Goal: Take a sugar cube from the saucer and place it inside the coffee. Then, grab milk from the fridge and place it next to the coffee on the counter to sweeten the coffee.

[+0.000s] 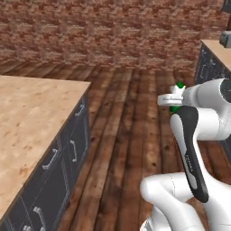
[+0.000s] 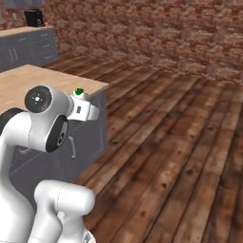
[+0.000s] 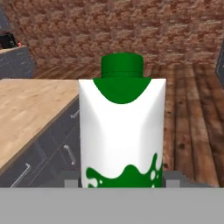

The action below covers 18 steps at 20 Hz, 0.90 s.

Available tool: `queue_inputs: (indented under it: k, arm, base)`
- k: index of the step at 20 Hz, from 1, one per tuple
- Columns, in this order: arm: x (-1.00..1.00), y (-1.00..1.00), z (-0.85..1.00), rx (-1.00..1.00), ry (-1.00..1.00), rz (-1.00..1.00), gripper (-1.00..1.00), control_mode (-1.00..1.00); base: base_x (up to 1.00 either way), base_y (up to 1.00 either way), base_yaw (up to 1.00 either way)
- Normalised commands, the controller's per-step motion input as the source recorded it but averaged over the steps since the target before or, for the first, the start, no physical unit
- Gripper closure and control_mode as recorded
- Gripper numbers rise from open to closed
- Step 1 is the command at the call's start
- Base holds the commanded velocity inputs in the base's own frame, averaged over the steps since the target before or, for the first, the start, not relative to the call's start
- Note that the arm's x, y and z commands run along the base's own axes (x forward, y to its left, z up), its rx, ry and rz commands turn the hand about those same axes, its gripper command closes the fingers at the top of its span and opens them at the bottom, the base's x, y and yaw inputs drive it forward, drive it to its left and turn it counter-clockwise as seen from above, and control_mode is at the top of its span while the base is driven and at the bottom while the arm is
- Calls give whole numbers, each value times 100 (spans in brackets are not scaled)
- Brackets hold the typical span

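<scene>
The milk [image 3: 122, 131], a white carton with a green cap and green splash marks, stands upright between my finger tips, and my gripper [image 3: 123, 179] is shut on its lower part. From the left base camera the milk's green top [image 1: 179, 85] peeks above the gripper [image 1: 173, 100], held in the air over the wooden floor. In the right base view the milk's top shows above the gripper [image 2: 81, 103], beside the corner of a tan worktop. The saucer, the coffee and the fridge are out of view.
A tan wood-look worktop [image 1: 27, 117] with grey drawer fronts [image 1: 67, 153] runs along the left. A far counter [image 2: 28, 33] carries a black boxy machine [image 2: 33, 18]. Another worktop [image 1: 219, 52] stands at the right. Plank floor [image 2: 180, 142] and a brick wall lie ahead.
</scene>
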Motion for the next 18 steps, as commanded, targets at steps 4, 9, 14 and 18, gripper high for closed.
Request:
queue_inputs:
  k: [4,9,14,18]
  arm:
    - [0,0,0,0,0,0,100,100]
    - [0,0,0,0,0,0,100,100]
    - [0,0,0,0,0,0,100,100]
    - [0,0,0,0,0,0,100,100]
  base:
    - [100,-47,19]
    - [100,-57,15]
    - [100,-64,13]
    - [100,-64,13]
